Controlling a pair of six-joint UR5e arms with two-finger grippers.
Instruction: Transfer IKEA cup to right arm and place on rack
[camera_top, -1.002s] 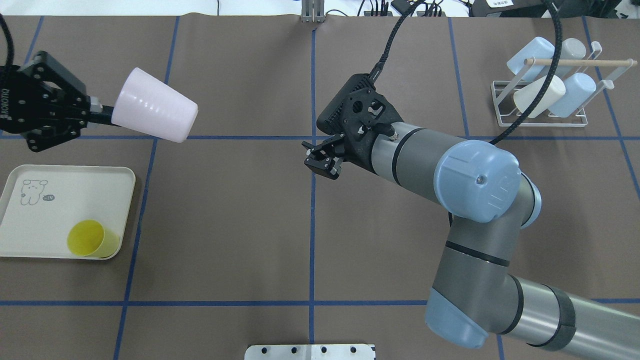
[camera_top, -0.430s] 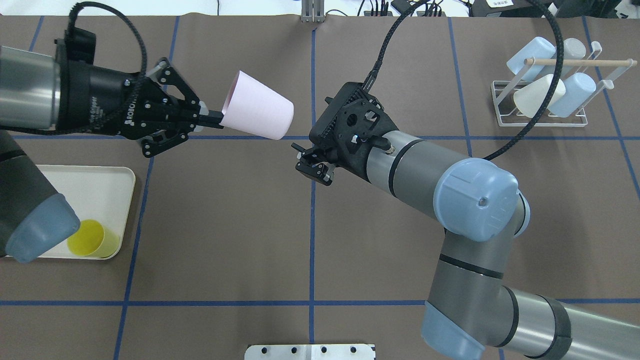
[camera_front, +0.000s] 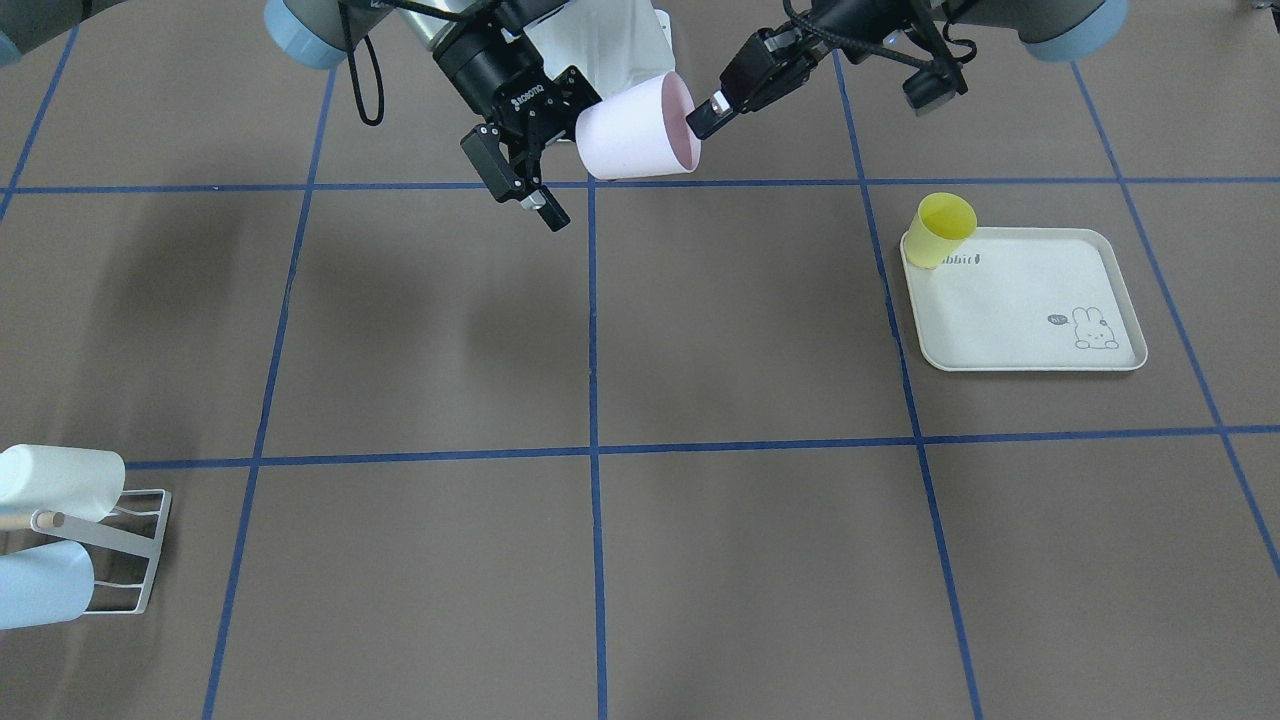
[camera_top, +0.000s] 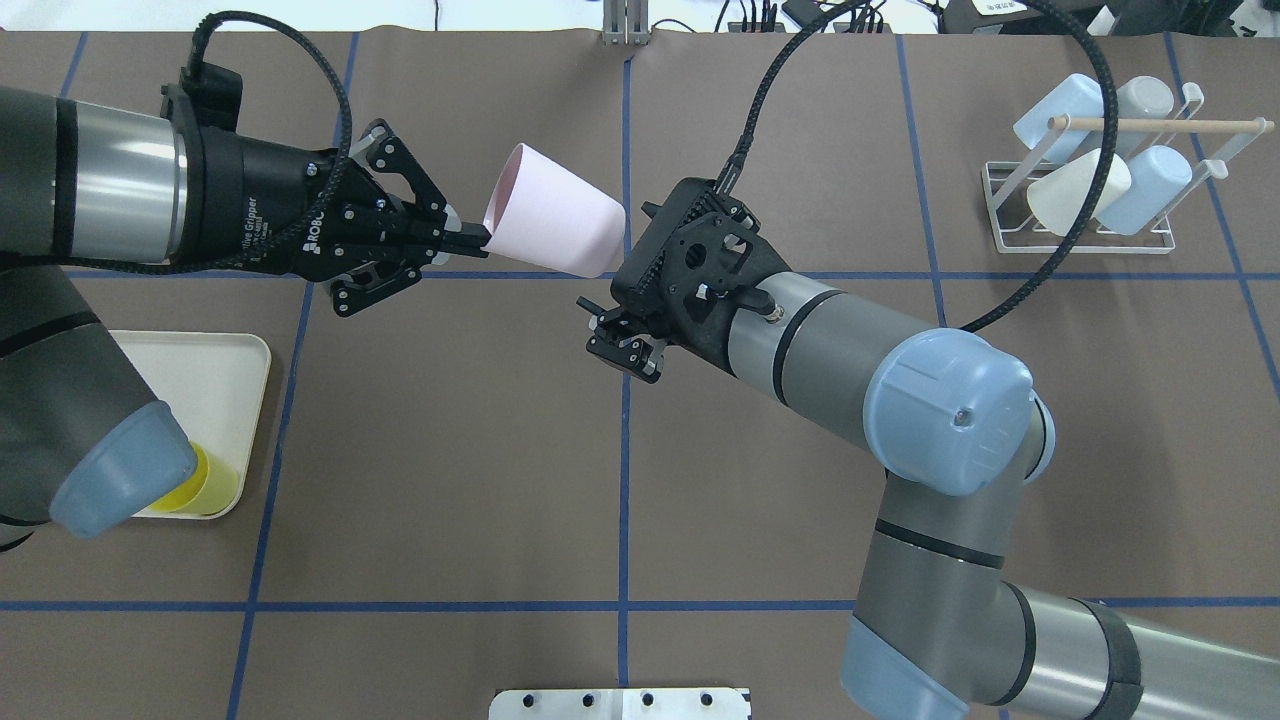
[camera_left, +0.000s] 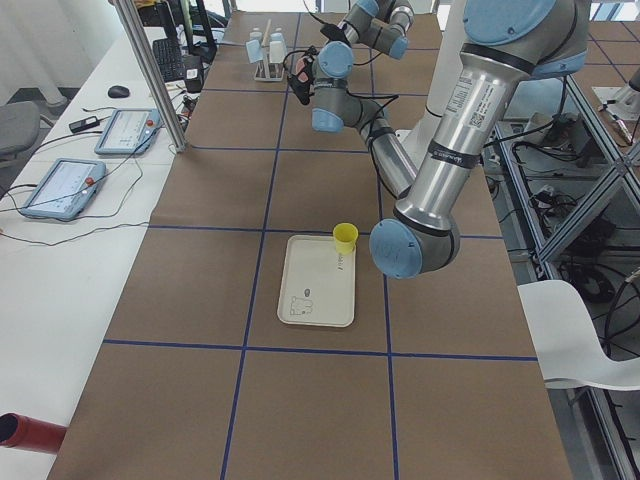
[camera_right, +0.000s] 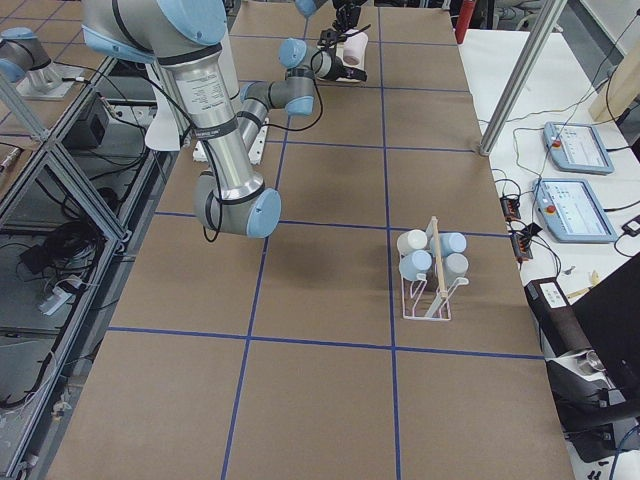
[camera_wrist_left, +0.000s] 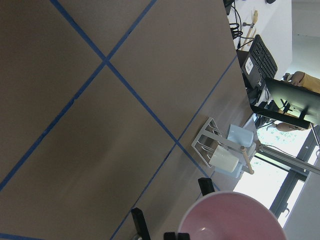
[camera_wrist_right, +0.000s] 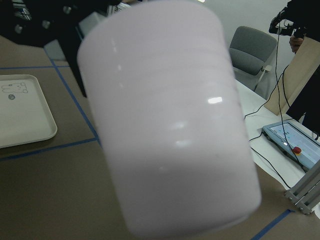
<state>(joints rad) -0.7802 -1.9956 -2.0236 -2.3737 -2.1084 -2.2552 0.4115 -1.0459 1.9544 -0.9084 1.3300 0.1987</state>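
Plainly, the weak spot is the hold. The left gripper (camera_top: 475, 240) has its jaws pinched shut on only the rim of the pink cup (camera_top: 555, 235), which sticks out sideways in the air above the middle of the table (camera_top: 450, 450).

The right gripper (camera_top: 618, 340) is parted and empty. It sits lower than the cup's closed end rather than around it, and the black block (camera_top: 700, 250) on its wrist looks almost touching that end. A nudge from the block could twist the cup out of the pinch. Letting go before the right jaws close would drop it, and the smooth tapered wall may slip.

The rack (camera_top: 1200, 125), far right, carries other cups (camera_top: 1145, 185). Brown paper (camera_top: 800, 120) with blue tape lines (camera_top: 624, 470) covers the table. On the left, a cream tray (camera_front: 1020, 300) holds a yellow cup (camera_front: 940, 228). A side bench (camera_left: 40, 300) holds tablets (camera_left: 60, 185).
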